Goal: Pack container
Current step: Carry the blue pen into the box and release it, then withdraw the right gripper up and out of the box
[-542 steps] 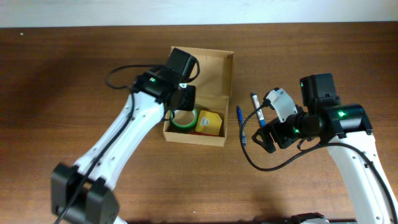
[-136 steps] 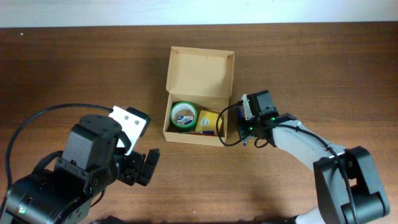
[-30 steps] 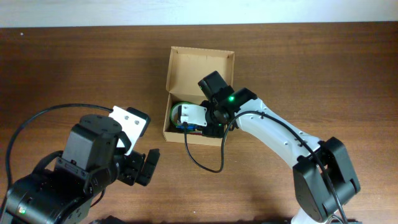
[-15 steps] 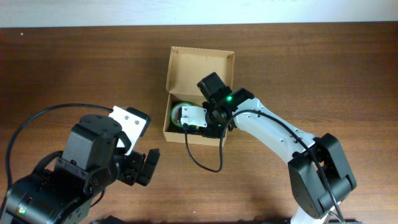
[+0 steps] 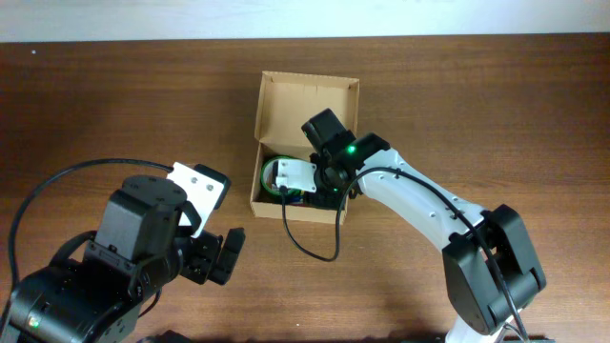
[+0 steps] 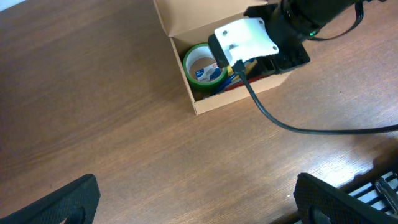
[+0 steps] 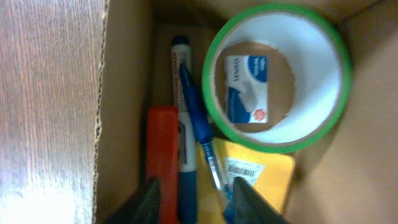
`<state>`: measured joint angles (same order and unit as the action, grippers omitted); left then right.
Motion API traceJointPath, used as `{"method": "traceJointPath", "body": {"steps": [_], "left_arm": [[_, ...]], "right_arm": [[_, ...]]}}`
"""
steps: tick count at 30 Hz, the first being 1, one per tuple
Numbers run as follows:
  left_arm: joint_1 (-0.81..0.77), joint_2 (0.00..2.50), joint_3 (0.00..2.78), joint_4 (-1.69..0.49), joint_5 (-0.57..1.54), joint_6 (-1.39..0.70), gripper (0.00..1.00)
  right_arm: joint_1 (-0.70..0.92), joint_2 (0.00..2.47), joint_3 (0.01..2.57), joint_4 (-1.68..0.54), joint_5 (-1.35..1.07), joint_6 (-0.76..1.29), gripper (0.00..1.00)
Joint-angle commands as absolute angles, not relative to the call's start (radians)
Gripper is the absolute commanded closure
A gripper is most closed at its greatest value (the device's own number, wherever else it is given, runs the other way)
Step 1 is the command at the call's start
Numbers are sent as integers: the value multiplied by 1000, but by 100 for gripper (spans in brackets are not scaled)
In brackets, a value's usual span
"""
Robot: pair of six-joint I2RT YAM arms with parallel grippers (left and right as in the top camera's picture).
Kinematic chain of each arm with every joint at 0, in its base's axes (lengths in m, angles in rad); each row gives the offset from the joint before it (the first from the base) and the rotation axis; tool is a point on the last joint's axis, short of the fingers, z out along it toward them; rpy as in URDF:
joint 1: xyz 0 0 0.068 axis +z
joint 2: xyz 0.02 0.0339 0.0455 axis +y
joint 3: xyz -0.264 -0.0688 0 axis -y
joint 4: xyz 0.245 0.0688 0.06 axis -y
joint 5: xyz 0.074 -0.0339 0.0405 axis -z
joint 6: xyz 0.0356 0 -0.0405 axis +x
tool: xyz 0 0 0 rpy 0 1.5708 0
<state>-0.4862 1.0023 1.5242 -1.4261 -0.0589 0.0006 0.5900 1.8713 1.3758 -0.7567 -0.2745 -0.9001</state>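
The container (image 5: 307,107) is a tan cardboard box with its flap lid standing open, also seen in the left wrist view (image 6: 186,18). Inside lie a green tape roll (image 7: 277,81) around a small white-blue packet (image 7: 245,87), a blue pen (image 7: 199,118), a blue-capped marker (image 7: 183,155), a red item (image 7: 161,143) and a yellow pack (image 7: 264,174). My right gripper (image 7: 198,202) is just above the box, jaws apart, with the marker and pen lying below the fingers. My left gripper (image 6: 199,202) hovers open over bare table at the front left, far from the box.
A black cable (image 5: 315,250) from the right wrist loops over the box's front wall onto the table. The right wrist's white camera housing (image 5: 294,172) covers part of the box contents. The table's far edge (image 5: 305,36) runs behind the box.
The right wrist has moved down and sideways to just above the box. The left arm has moved up and away from the box.
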Motion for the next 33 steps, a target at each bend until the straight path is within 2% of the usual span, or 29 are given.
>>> {"method": "traceJointPath", "body": {"steps": [1, 4, 15, 21, 28, 33], "left_arm": [[-491, 999, 1538, -1427, -51, 16, 0], [-491, 999, 1538, -1427, -51, 16, 0], [-491, 999, 1538, -1427, -51, 16, 0], [-491, 999, 1538, -1408, -51, 16, 0], [-491, 999, 1538, -1407, -51, 16, 0], [-490, 1000, 1538, -1359, -62, 17, 0]], "right_arm": [[593, 1824, 1445, -770, -276, -868, 76], [593, 1801, 1499, -772, -263, -790, 96], [593, 1692, 1658, -829, -244, -538, 96], [576, 1640, 1664, -858, -62, -314, 96], [416, 1639, 1659, -944, -59, -102, 96], [271, 1642, 1658, -981, -175, -69, 96]]}}
